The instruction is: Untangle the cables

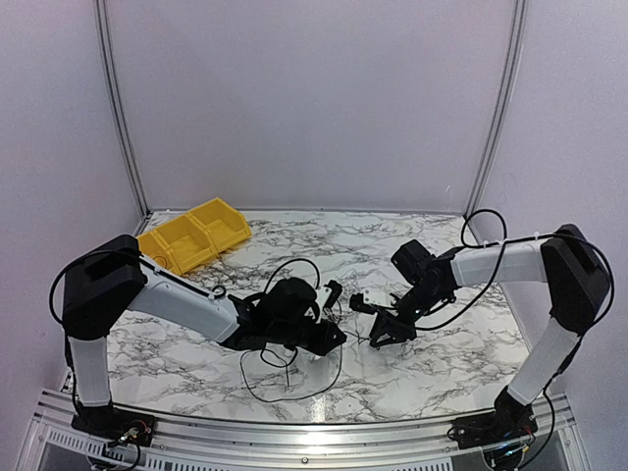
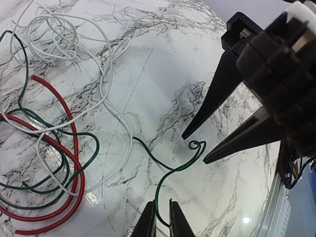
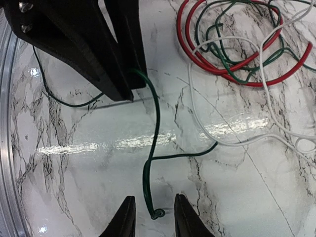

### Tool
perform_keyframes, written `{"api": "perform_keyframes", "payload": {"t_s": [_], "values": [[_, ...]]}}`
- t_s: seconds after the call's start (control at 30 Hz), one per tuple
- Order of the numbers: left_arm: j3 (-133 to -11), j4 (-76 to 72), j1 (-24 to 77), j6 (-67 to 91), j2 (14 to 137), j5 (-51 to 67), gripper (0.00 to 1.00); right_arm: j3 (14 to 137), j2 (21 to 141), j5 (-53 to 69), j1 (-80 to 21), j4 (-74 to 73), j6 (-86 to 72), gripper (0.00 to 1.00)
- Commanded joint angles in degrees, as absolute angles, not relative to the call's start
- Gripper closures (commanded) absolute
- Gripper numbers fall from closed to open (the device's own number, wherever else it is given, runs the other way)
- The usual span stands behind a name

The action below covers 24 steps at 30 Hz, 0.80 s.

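Jaws of the left gripper [image 2: 161,205] pinch a green cable [image 2: 170,170] low over a marble table [image 1: 442,353], their tips nearly together with the strand between them. Facing it, the right gripper [image 3: 154,197] stands with its jaws spread on either side of that cable's curled free end, touching neither side. The rest of the cables [image 2: 49,163], red, green and white loops crossing one another, lie in a loose heap on the table beside the left arm. A yellow bin [image 1: 196,234] sits at the far left corner, well apart.
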State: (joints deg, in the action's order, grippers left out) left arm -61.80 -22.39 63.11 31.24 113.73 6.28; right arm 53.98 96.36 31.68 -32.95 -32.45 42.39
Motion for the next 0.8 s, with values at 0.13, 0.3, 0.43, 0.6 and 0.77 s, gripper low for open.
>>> {"api": "perform_keyframes", "payload": {"t_s": [0.13, 0.3, 0.43, 0.6, 0.77], "values": [[-62.1, -24.8, 62.3, 32.2, 115.5, 8.5, 0.94, 55.8, 94.9, 33.4, -33.3, -31.1, 42.2, 0.75], [-61.8, -25.1, 62.1, 32.5, 115.5, 8.8, 0.96, 55.9, 94.9, 33.5, -33.3, -31.1, 42.0, 0.85], [-61.5, -25.5, 62.0, 32.6, 115.4, 8.9, 1.0, 56.1, 94.7, 33.5, -33.3, -31.1, 41.9, 0.97], [-60.7, -25.8, 61.6, 33.4, 115.2, 8.5, 1.0, 56.8, 92.8, 33.9, -32.0, -32.2, 41.7, 1.0], [-57.9, -26.1, 61.1, 34.2, 113.4, 7.4, 1.0, 59.5, 90.2, 40.4, -25.1, -36.4, 43.2, 1.0]]}}
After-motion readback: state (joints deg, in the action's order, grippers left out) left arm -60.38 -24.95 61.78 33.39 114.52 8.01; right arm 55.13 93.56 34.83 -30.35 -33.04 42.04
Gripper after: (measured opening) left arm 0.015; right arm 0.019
